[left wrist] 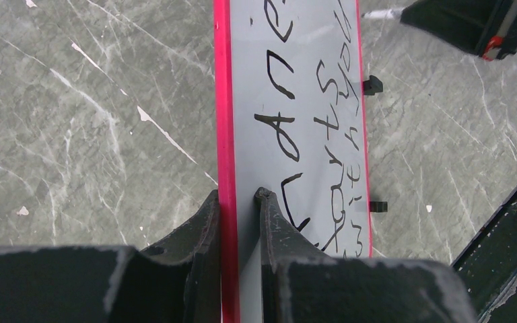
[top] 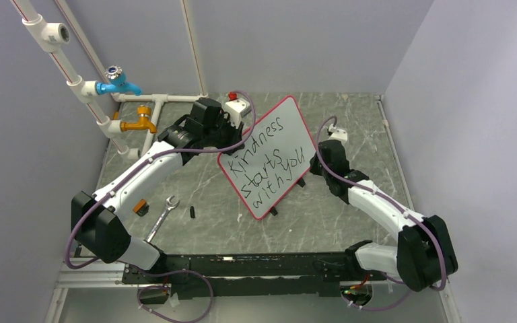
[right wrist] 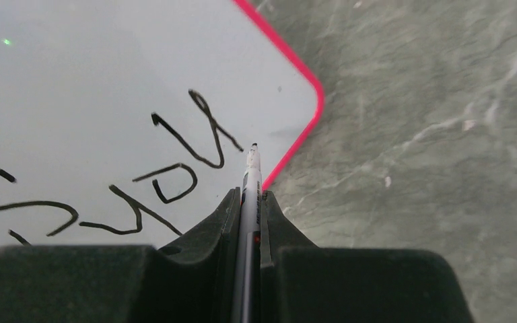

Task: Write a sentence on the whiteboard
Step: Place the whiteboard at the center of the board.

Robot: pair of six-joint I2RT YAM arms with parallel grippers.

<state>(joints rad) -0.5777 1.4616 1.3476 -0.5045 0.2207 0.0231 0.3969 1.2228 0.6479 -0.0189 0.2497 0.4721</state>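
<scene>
The whiteboard [top: 289,124], white with a red rim, stands tilted near the middle of the table. On it the sentence [top: 267,161] reads "Kindness starts with you" in black over three lines. My left gripper [top: 231,142] is shut on the board's left edge. The left wrist view shows its fingers [left wrist: 237,195] on either side of the red rim of the whiteboard [left wrist: 242,101]. My right gripper [top: 318,160] is shut on a white marker [right wrist: 251,176]. Its tip hovers by the final "u" near the whiteboard's [right wrist: 74,81] corner; whether it touches is unclear.
White pipes with a blue tap [top: 118,82] and a yellow tap [top: 141,123] run along the back left. A white camera housing sits on my left gripper. A wrench [top: 163,215], a small black piece [top: 192,211] and an orange-black item [top: 141,207] lie front left.
</scene>
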